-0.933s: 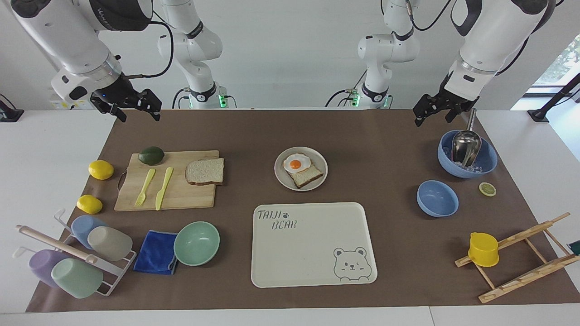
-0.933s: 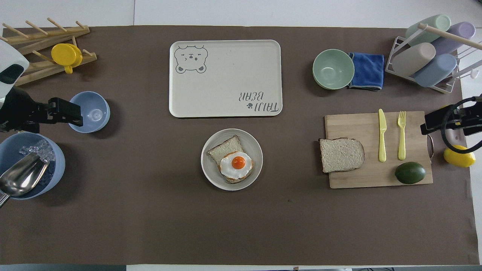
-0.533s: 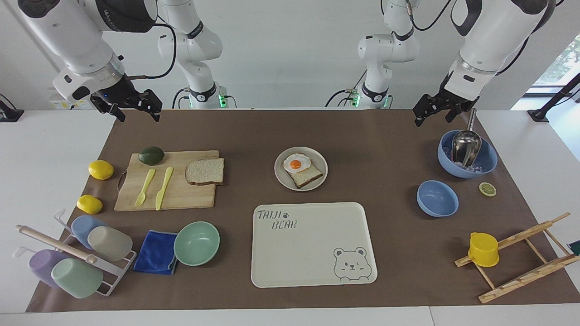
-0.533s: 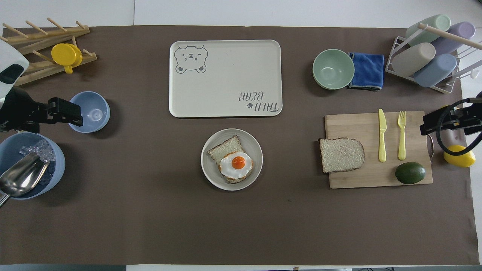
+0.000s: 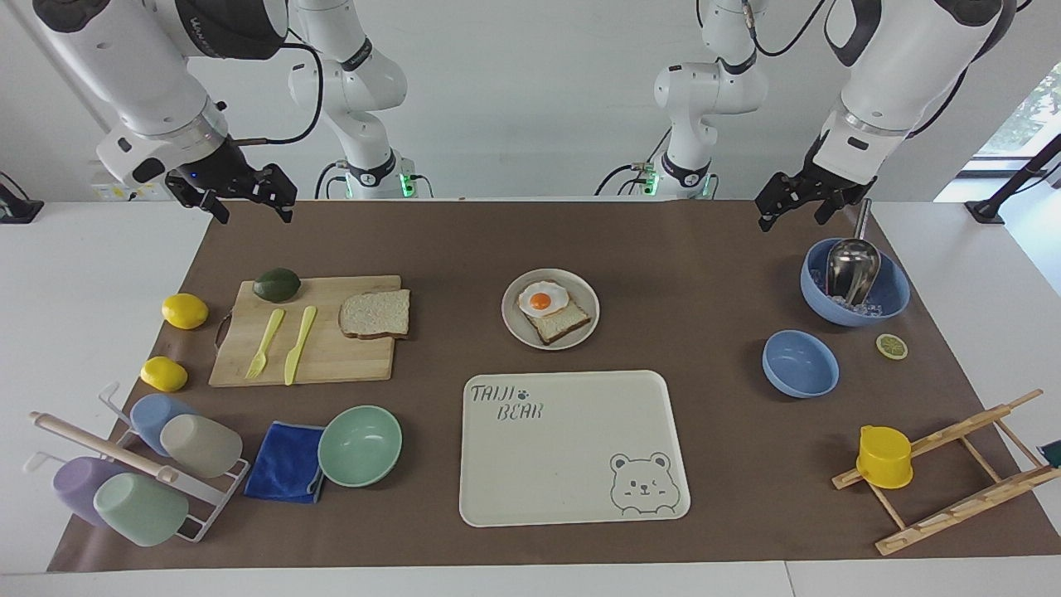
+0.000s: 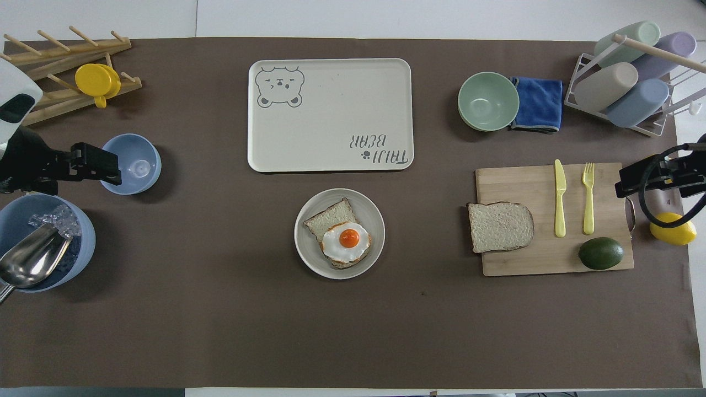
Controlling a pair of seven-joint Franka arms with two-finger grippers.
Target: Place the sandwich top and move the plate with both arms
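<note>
Sandwich top lies flat on the wooden cutting board, at the corner toward the plate; it is a pale speckled slice with a thin brown crust, and nothing touches it. We judge that the first step, fetching the slice, is not yet begun. The right hand hangs over the edge of the brown mat at its own end of the surface, fingers spread and empty. The left hand hangs near the blue bowl with the scoop, also apart and empty, as far as we can tell. Next, we think the right hand must come down over the slice, pinch it by its edges, and set it on the egg toast on the plate.
</note>
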